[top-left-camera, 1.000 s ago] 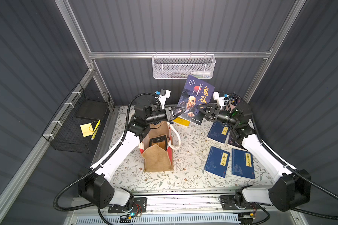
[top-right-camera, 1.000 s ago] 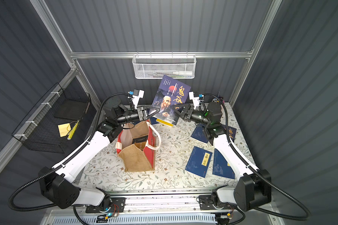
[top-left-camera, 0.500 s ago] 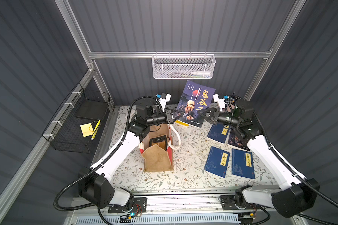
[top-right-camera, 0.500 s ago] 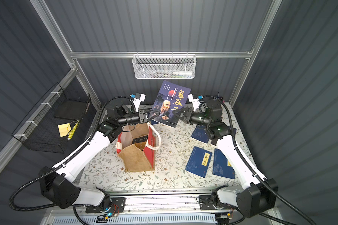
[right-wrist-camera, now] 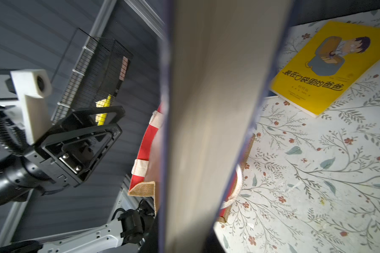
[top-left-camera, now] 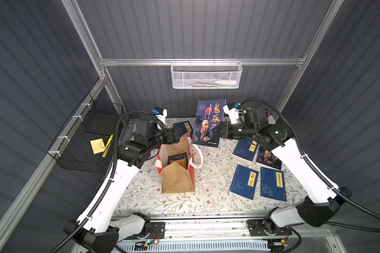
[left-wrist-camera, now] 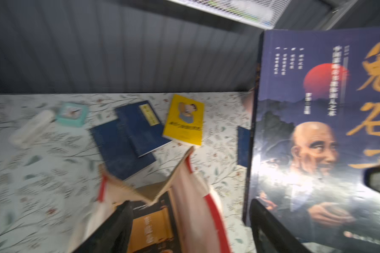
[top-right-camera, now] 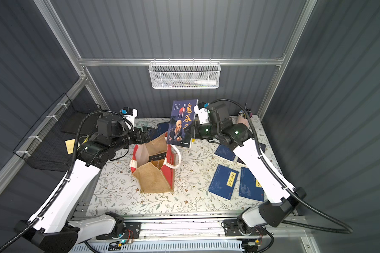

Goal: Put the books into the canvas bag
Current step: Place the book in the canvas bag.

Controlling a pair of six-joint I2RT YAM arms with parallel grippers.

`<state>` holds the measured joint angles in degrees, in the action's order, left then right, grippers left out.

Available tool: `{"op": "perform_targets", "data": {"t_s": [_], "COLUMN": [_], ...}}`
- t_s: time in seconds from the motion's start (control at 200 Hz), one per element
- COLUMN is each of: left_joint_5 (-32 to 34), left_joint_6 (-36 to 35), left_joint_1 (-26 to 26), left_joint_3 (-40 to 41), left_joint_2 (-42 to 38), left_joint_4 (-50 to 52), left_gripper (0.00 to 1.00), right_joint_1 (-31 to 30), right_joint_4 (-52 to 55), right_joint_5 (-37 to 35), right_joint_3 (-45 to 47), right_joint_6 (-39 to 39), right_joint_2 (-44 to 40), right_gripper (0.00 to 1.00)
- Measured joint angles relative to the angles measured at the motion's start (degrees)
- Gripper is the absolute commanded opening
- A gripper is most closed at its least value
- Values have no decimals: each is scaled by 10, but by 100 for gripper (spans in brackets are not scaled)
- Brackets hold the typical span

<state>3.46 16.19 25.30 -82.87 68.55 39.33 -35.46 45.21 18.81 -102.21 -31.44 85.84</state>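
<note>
While your right jaws pinched the dark-blue paperback with orange characters and a bald man's portrait point(top-left-camera: 208, 122) by its page edge, it hung in the air just behind the far right corner of the tan jute bag with red-striped sides point(top-left-camera: 178, 179), not yet inside. Left jaws were wide open and empty, beside the bag's far left rim.

Judgement: prob. light but bendy, w/ a glossy, slick cover. A one-edge pinch could let it swing, so bite deep near mid-edge.

Long axis ran approx. vertical, slightly tilted, cover facing front, spine toward the left arm. One dark book point(top-left-camera: 177, 158) sat inside the bag. Navy paperbacks point(top-left-camera: 245, 181) lay flat on the floral bench point(top-left-camera: 215, 197).
</note>
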Motion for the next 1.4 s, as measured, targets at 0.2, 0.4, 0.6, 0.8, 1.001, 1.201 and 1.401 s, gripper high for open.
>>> {"op": "perform_targets", "data": {"t_s": [0.2,0.4,0.6,0.8,1.001,1.201,1.401], "left_joint_5": [75,79,80,95,96,35,-11], "left_joint_6": [-32,-45,-53,-61,-61,-22,18], "left_joint_1": [-9,-9,-10,-14,-20,-22,-23], "left_joint_3": [29,64,76,76,76,111,129], "left_joint_2": [3,37,50,50,48,14,-8], "left_joint_4": [70,106,124,130,137,104,86], "left_gripper": [92,89,77,55,22,3,0], "right_joint_1": [-75,-121,-127,-130,-133,-163,-174], "right_joint_4": [62,111,144,163,200,238,269], "right_joint_5": [-56,-67,-70,-75,-73,-62,-35], "right_joint_3": [-102,-175,-214,-227,-278,-331,-328], "right_joint_6": [35,59,71,73,68,64,59], "right_joint_2": [105,184,219,219,219,228,242], "right_gripper": [7,7,7,7,7,7,7]}}
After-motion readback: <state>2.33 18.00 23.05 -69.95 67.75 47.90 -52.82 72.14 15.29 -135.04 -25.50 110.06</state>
